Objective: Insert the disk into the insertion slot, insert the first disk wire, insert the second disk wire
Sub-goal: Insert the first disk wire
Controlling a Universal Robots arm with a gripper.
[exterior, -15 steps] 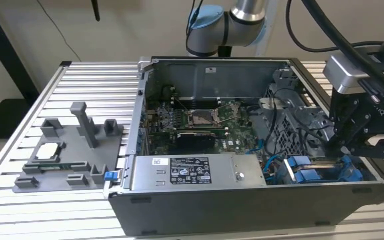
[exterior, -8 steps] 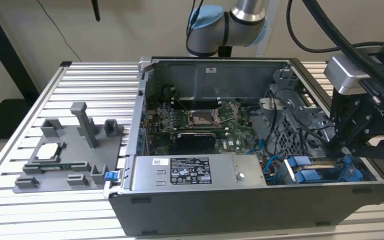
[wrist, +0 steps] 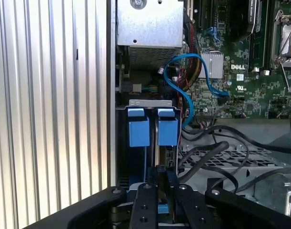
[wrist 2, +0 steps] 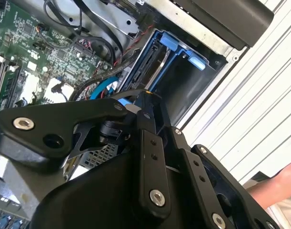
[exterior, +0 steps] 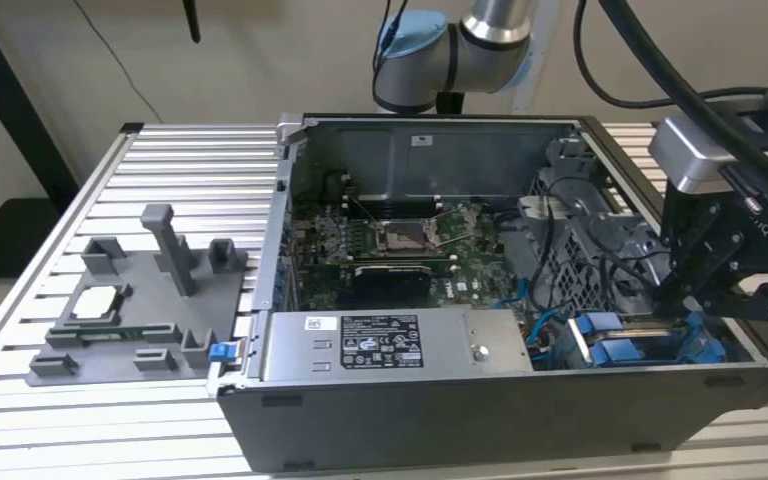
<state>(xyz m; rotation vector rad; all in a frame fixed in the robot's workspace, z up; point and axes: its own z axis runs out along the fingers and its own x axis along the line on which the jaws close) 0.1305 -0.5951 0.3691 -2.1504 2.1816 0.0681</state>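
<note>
Hovering my claw (wrist: 158,188) over the insertion slot (wrist: 150,103), long axis running toward the blue tabs (wrist: 138,129); grip: cannot tell.

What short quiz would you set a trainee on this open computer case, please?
1. True or false: the hand is directly above the power-supply box.
2. The insertion slot has tabs coloured: A red, B blue, C green.
3. Fill in: the power-supply box bears a ___ sticker.
Key: 1 false, it is at the insertion slot; 2 B; 3 black.
</note>
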